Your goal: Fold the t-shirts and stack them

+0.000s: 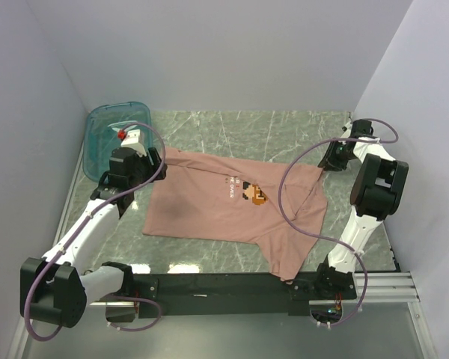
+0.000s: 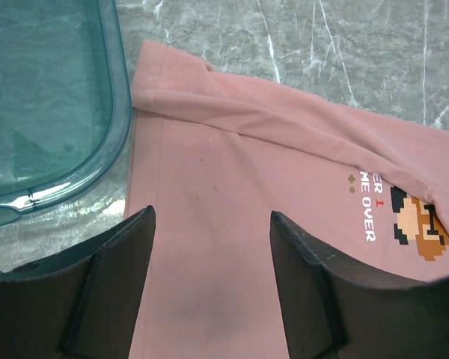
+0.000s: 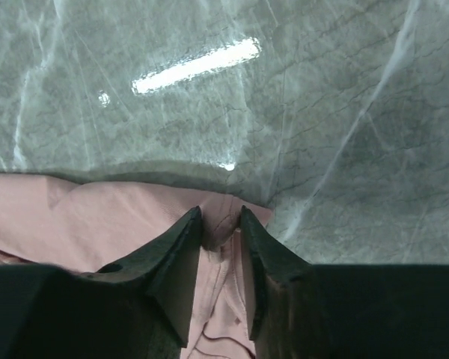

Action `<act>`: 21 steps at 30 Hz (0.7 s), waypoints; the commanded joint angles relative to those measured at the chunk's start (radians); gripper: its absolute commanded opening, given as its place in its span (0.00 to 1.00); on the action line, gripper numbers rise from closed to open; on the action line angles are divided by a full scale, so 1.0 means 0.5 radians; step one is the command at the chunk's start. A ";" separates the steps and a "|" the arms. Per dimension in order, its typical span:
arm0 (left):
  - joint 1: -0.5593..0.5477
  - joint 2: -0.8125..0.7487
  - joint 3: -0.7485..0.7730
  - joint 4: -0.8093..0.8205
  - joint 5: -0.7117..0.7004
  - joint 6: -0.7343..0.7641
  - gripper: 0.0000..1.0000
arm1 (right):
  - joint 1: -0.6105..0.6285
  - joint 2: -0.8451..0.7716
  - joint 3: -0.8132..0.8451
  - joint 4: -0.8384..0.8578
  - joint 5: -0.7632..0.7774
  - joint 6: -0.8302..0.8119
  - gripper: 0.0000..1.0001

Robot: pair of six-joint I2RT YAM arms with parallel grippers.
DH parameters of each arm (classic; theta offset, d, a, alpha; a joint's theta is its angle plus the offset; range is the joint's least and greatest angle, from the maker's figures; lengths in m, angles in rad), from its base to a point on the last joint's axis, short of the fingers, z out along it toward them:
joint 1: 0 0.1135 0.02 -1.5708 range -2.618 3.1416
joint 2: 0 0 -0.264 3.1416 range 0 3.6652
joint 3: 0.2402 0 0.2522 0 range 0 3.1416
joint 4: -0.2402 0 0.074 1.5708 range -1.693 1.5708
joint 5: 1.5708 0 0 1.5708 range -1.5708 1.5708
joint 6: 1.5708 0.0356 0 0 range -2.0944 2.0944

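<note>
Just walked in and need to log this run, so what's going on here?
Two robot arms are working on a pink t-shirt that lies spread out, print up, on the marble table. The right pincer is pinched on the shirt's edge at its far right corner. The left pincer hangs open over the shirt's left part, beside the teal tub, gripping nothing. The shirt is not yet folded up.

High rear overview, close wrist views, sharing t-shirt [image 1: 224, 206]

L claw [image 2: 212, 224] open over pink tee [image 2: 232, 194], teal tub [image 2: 116, 131] beside
</note>
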 commanded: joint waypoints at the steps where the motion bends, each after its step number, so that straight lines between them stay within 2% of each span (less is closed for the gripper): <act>1: 0.012 -0.073 0.009 0.005 -0.013 -0.029 0.68 | -0.002 -0.019 0.051 -0.029 -0.049 0.031 0.34; 2: 0.012 -0.073 0.006 -0.001 -0.013 -0.032 0.68 | -0.002 -0.023 0.054 -0.028 -0.052 0.031 0.34; 5: 0.009 -0.073 0.006 0.002 -0.013 -0.035 0.68 | -0.008 -0.016 0.076 -0.032 -0.064 0.019 0.23; 9: 0.012 -0.076 0.012 -0.014 -0.013 -0.035 0.68 | -0.014 -0.019 0.097 -0.032 -0.079 0.007 0.03; 12: 0.009 -0.088 0.012 -0.020 -0.013 -0.035 0.68 | -0.030 -0.047 0.103 0.020 -0.067 0.007 0.00; 21: 0.009 -0.064 0.015 -0.014 -0.013 -0.041 0.67 | -0.042 0.076 0.358 0.014 0.015 -0.042 0.00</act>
